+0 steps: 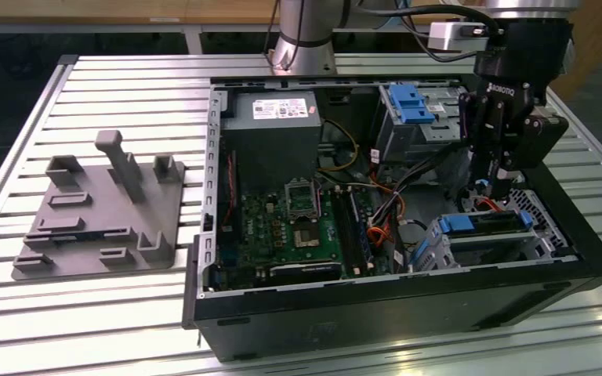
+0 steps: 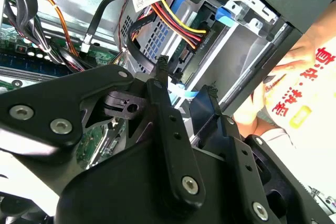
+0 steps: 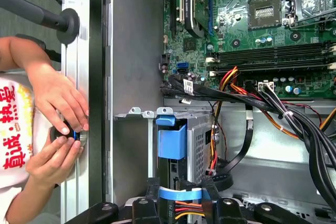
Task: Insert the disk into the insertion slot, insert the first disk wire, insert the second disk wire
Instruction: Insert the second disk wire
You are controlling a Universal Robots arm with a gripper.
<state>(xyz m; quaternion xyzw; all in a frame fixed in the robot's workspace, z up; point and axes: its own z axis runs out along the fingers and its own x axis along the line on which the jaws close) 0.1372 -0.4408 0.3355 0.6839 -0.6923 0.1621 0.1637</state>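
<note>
One flat blue wire is pinched crosswise between your gripper fingertips, down low in the case. Just past the tips, the disk already sits in the slot with its blue carrier tab poking out. Its long axis runs straight away from the gripper, so I'd guess its plug end faces you. The motherboard is farther off.
</note>
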